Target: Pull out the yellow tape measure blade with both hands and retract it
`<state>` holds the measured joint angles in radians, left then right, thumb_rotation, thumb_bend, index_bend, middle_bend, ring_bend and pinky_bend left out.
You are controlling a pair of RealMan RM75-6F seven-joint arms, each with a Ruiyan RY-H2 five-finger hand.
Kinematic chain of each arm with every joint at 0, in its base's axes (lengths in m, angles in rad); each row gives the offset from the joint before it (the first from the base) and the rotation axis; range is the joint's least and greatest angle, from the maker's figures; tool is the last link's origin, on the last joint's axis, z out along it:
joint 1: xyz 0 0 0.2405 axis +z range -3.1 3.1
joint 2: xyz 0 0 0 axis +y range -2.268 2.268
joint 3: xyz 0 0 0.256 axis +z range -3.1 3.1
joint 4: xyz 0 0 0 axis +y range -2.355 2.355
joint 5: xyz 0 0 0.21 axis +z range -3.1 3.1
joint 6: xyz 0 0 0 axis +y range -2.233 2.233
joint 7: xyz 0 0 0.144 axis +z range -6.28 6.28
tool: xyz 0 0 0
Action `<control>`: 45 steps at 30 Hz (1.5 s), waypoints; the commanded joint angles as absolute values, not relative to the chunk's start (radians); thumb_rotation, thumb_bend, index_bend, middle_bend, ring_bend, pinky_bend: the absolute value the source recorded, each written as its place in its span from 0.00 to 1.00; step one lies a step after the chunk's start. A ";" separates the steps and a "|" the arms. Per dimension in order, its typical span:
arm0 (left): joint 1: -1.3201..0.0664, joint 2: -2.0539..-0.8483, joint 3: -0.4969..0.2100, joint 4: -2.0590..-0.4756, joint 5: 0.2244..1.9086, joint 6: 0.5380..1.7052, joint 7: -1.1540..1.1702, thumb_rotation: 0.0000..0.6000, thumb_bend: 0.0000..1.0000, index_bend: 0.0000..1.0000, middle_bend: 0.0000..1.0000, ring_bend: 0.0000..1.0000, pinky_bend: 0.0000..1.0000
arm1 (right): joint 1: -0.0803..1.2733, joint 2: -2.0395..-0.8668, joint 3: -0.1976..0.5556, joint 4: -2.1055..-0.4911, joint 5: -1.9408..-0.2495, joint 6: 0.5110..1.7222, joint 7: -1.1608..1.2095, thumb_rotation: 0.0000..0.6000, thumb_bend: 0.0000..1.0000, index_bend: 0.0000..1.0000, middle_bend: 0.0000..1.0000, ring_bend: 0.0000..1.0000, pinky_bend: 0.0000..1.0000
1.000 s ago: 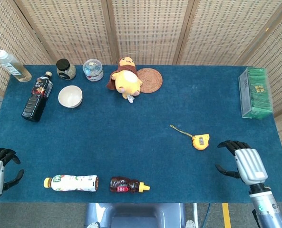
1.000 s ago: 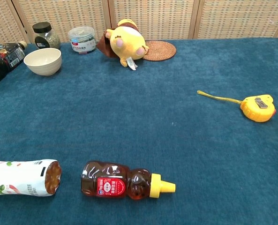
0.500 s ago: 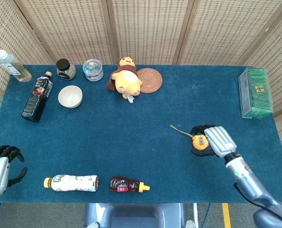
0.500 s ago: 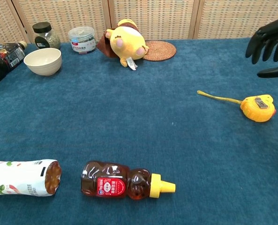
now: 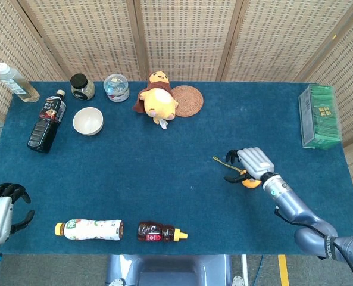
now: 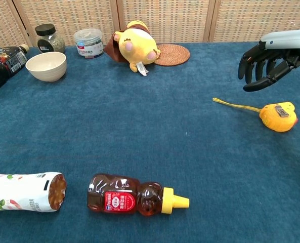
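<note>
The yellow tape measure (image 6: 277, 116) lies on the blue cloth at the right, with a thin yellow strap (image 6: 236, 105) trailing to its left. My right hand (image 6: 268, 58) hovers just above it with fingers apart and pointing down, holding nothing; the chest view shows a clear gap between hand and case. From the head view the right hand (image 5: 253, 164) covers most of the tape measure (image 5: 251, 183), leaving only a yellow edge visible. My left hand (image 5: 0, 207) stays raised at the table's near left corner, fingers loosely spread and empty.
A honey bear bottle (image 6: 134, 196) and a white bottle (image 5: 90, 229) lie near the front edge. A bowl (image 5: 87, 121), dark bottle (image 5: 45, 122), jars, plush toy (image 5: 157, 98) and woven coaster (image 5: 187, 100) line the back. A green box (image 5: 319, 116) stands far right.
My right hand has swung from the table's right front edge leftward and forward, and now hangs over the tape measure. The tape measure and left hand have hardly moved.
</note>
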<state>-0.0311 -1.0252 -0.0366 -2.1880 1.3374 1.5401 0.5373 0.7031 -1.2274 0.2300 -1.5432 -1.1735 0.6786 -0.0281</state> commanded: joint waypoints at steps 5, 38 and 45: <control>-0.029 -1.027 -0.032 -2.181 1.330 1.543 0.531 1.00 0.26 0.50 0.34 0.20 0.23 | 0.737 -1.283 0.208 -1.470 -1.145 0.649 -0.023 0.62 0.26 0.38 0.42 0.42 0.45; -0.012 -1.015 -0.014 -2.180 1.333 1.567 0.520 1.00 0.26 0.50 0.34 0.20 0.23 | 0.738 -1.413 0.139 -1.282 -1.200 0.639 0.115 0.62 0.27 0.40 0.45 0.45 0.47; -0.015 -1.020 -0.015 -2.178 1.331 1.565 0.521 1.00 0.26 0.50 0.34 0.20 0.23 | 0.719 -1.381 0.126 -1.344 -1.219 0.671 0.109 0.62 0.27 0.40 0.45 0.45 0.48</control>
